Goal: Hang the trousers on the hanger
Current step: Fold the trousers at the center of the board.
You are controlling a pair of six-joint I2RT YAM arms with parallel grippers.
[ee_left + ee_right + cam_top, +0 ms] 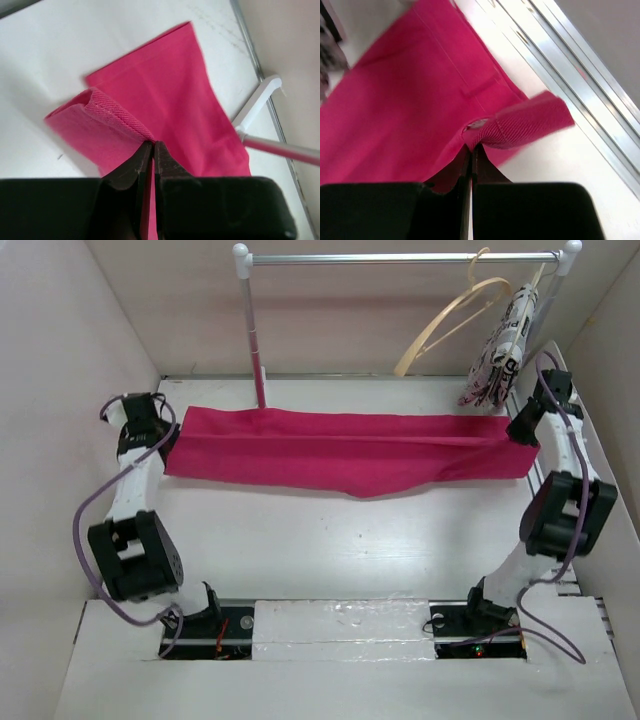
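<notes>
Handling: trousers [340,450] soft, limp, light.
Left gripper [153,145]: clamped on hem end.
Right gripper [471,149]: clamped on waistband.

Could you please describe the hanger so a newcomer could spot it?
Find the rail across the back. Near its right end hangs the hanger, a thin tan wooden bow. Unlike the black-and-white patterned garment beside it, it is bare wood.
</notes>
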